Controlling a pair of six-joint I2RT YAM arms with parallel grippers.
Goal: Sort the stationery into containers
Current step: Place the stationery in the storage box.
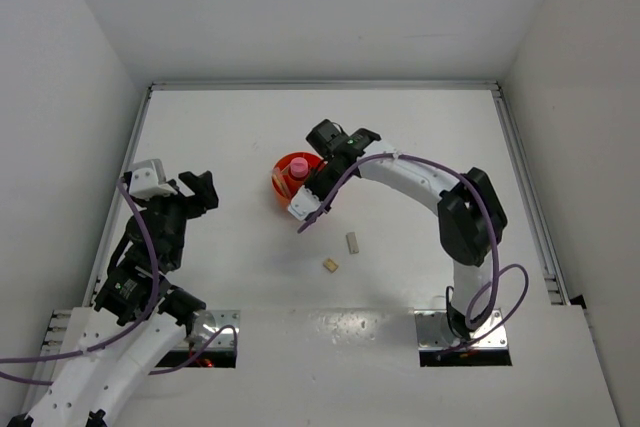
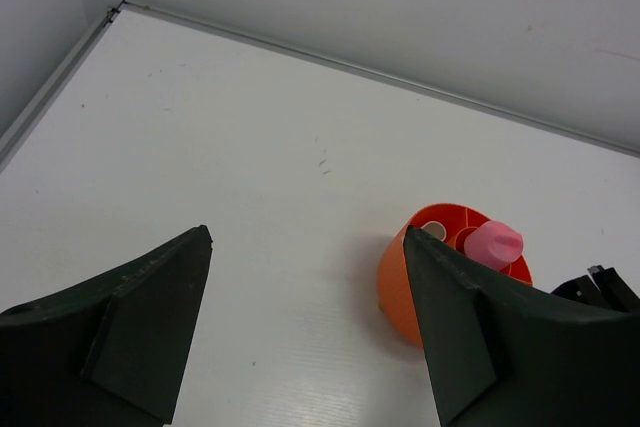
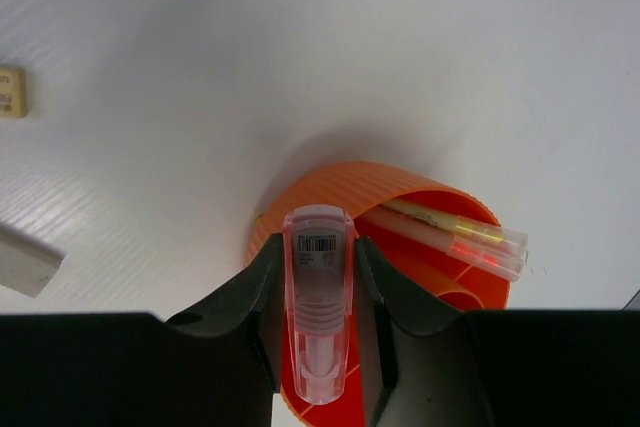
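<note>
The orange tub stands mid-table, and its ribbed wall shows in the right wrist view. My right gripper is shut on a clear capsule with a barcode, held over the tub; from above a separate pink piece shows in the tub beside that gripper. Pastel sticks lie in one compartment. Two pale blocks rest on the table near the tub. My left gripper is open and empty, left of the tub.
A raised rail runs along the table's back edge and another rail down its right side, with grey walls beyond. The left arm stands by the left edge. Mounting plates sit at the near edge.
</note>
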